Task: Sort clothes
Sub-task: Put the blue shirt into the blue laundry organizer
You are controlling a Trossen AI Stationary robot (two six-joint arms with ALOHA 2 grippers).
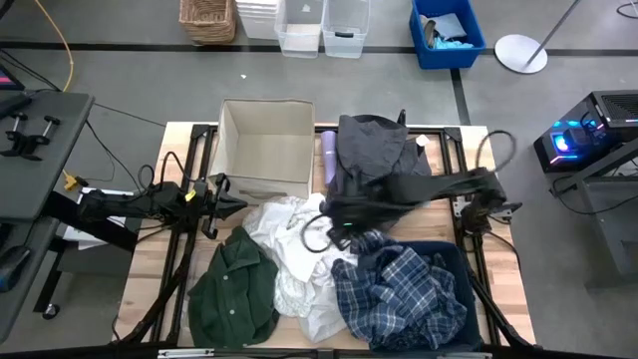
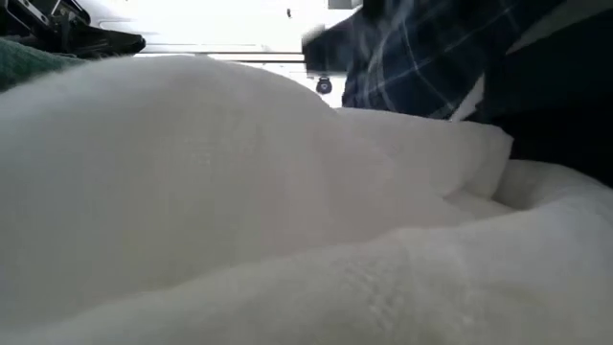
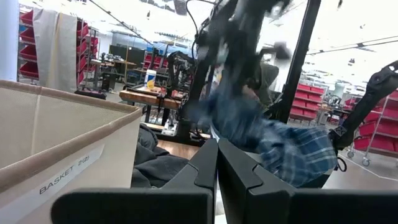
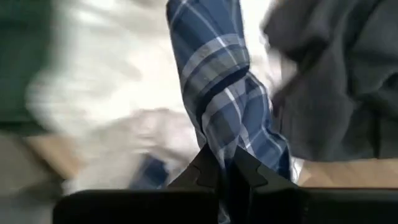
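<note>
The right gripper (image 4: 225, 167) is pinched on a fold of the plaid shirt (image 4: 224, 93), lifting one end above the middle of the table (image 1: 150, 289) while the rest of the shirt lies heaped by the near right corner. The left gripper (image 3: 216, 163) has its fingers pressed together and holds nothing; it waits by the left edge, just beside the basket (image 1: 264, 145) at the far side. The grey garment (image 1: 374, 150) lies spread at the far edge, right of the basket. The green shirt (image 1: 234, 289) sits near the near left corner, and the white pieces (image 1: 289, 249) are bunched between it and the plaid shirt. All of these are soft and light, so they will droop, stretch and drag rather than keep a shape. A pinch on one fold probably lifts the plaid shirt in a long hanging tail, which could snag the white fabric beneath it. The thin white pieces look likely to cling together and come up as a clump. A thicker gathered part, such as a collar or seam, should give a surer hold than a loose single layer.
</note>
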